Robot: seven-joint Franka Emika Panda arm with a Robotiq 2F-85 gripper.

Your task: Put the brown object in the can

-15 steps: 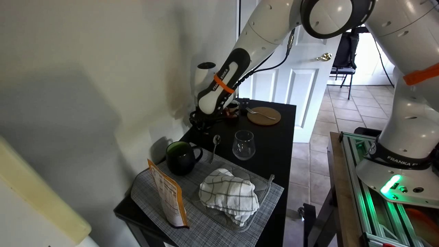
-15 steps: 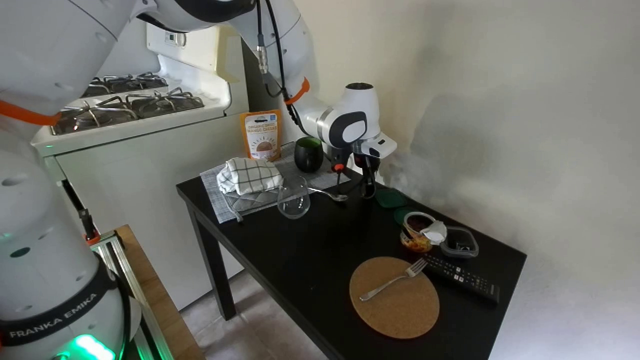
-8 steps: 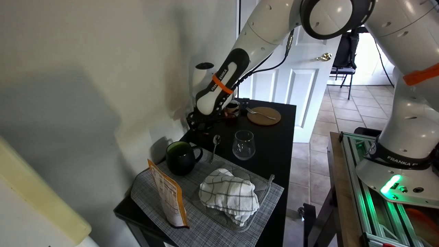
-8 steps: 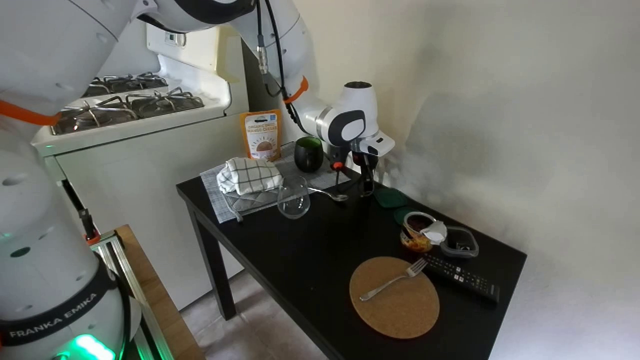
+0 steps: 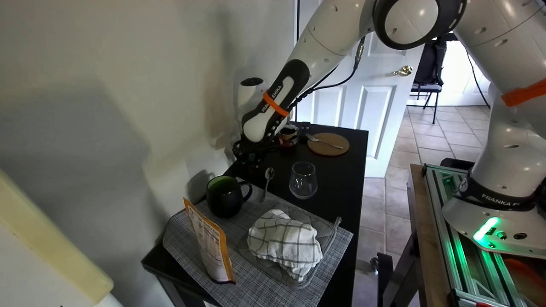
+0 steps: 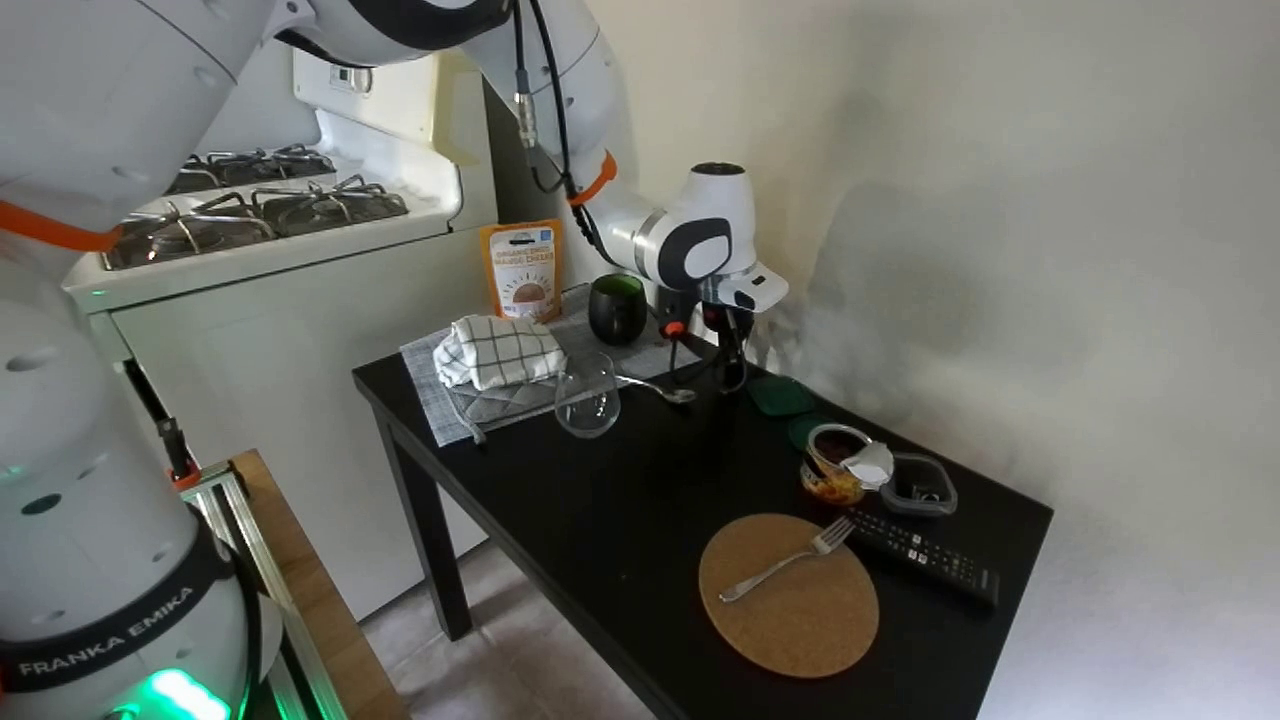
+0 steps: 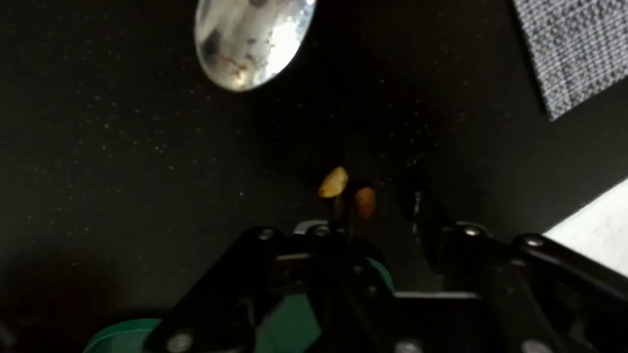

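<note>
The brown object is a small reddish-brown nut [image 7: 365, 202] on the black table in the wrist view. A yellowish nut [image 7: 333, 182] lies just beside it. My gripper [image 7: 380, 211] is open, its fingertips low over the table. The brown nut shows between the fingertips, closer to the left finger; nothing is held. In both exterior views the gripper [image 6: 735, 375] [image 5: 249, 158] is near the wall, and the nuts cannot be made out. The can [image 5: 288, 135], a short round container with a paler rim [image 6: 832, 484], stands farther along the table; it also shows partly behind the arm.
A spoon [image 7: 252, 41] lies close to the gripper. Green lids [image 6: 780, 396] lie between gripper and can. A drinking glass [image 6: 587, 398], black mug [image 6: 617, 310], clear box [image 6: 918, 486], remote [image 6: 925, 555] and fork [image 6: 785, 570] on a round board [image 6: 790, 640] are on the table.
The wrist and gripper have shifted slightly to the left in both exterior views. The objects on the table have not visibly moved.
</note>
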